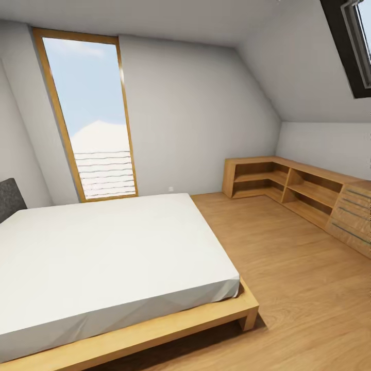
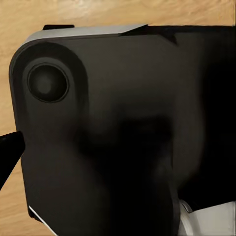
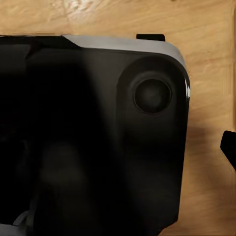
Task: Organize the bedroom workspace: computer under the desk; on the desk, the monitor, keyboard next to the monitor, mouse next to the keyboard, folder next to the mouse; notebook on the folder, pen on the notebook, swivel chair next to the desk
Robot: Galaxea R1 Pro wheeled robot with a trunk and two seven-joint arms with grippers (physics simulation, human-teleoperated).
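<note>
Robot in transit: bed (image 1: 103,257) at 9 o'clock, shelving (image 1: 288,188) at 2. Worktop unseen; turn base slowly to find it. Cannot tell either gripper's state.

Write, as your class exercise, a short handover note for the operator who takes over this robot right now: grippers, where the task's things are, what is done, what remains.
Grippers: their state cannot be told; both wrist views look onto the robot's dark rounded body above the light wood plank floor.
Surroundings: the head view faces a low wooden bed with a white mattress, a tall wood-framed window and light wooden corner shelving.
Task's things: desk, monitor, keyboard, mouse, folder, notebook, pen and chair are not before the head camera now.
Done: nothing confirmable from here.
Left: probably turn to find the desk, then check every step.
</note>
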